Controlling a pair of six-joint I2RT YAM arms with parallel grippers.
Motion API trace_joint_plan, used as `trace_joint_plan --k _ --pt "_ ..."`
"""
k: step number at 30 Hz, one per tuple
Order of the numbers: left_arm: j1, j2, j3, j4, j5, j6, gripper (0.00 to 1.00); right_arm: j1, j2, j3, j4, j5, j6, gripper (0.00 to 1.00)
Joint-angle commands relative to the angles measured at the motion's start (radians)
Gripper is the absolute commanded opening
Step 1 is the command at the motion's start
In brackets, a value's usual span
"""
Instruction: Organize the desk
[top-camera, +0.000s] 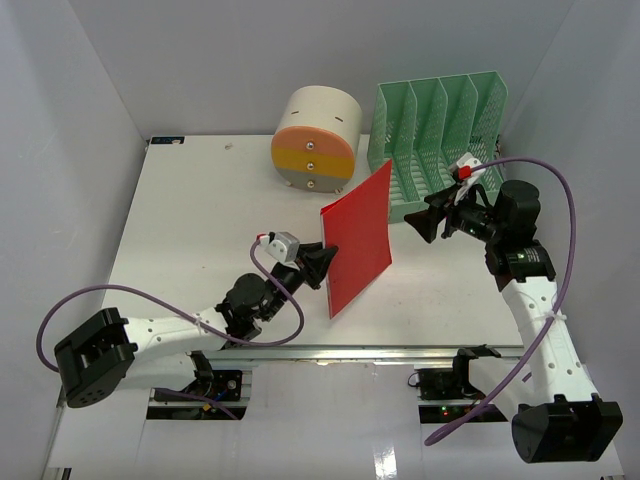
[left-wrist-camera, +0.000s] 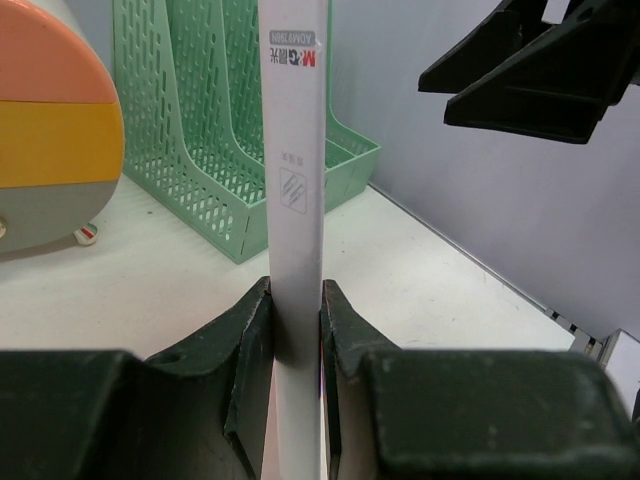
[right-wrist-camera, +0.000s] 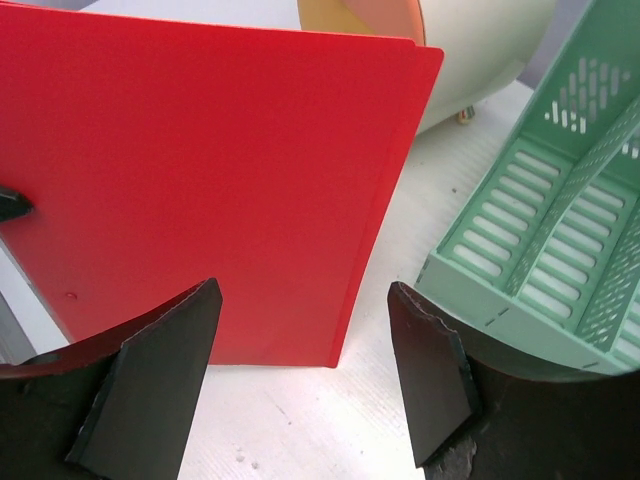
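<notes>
My left gripper (top-camera: 322, 265) is shut on the spine edge of a red flat folder (top-camera: 357, 238) and holds it upright over the white desk (top-camera: 190, 230). In the left wrist view the folder's white spine (left-wrist-camera: 297, 180) stands pinched between my fingers (left-wrist-camera: 250, 340). My right gripper (top-camera: 425, 222) is open and empty, just right of the folder, in front of the green slotted file rack (top-camera: 440, 140). In the right wrist view the folder's red face (right-wrist-camera: 210, 180) fills the space ahead of the open jaws, its lower edge on or just above the desk (right-wrist-camera: 300, 420).
A round cream organizer with orange, yellow and grey drawer fronts (top-camera: 315, 140) stands at the back, left of the rack. It also shows in the left wrist view (left-wrist-camera: 50, 130). The rack (right-wrist-camera: 560, 230) is close on the right gripper's right. Grey walls surround the desk.
</notes>
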Motion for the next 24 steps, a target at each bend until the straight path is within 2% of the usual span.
trace_joint_plan --k 1,7,13,16,20,24 --pt "-0.005 -0.017 -0.078 0.141 0.07 0.034 0.0 0.005 -0.006 -0.017 0.069 0.017 0.043 0.74" --pt "-0.005 -0.03 -0.132 0.148 0.126 0.09 0.0 0.005 0.004 -0.028 0.073 0.027 0.022 0.74" --pt "-0.005 -0.032 -0.037 0.097 0.107 0.127 0.0 0.004 0.004 -0.004 0.077 0.088 0.023 0.74" --pt "-0.005 -0.012 0.057 0.081 0.066 0.133 0.0 0.003 -0.004 0.016 0.081 0.176 0.011 0.75" --pt "-0.005 0.039 0.176 0.066 0.047 0.14 0.0 -0.011 -0.024 0.041 0.09 0.438 0.024 0.79" --pt "-0.005 0.101 0.299 0.042 0.049 0.156 0.0 -0.037 -0.063 0.018 0.121 0.547 0.036 0.79"
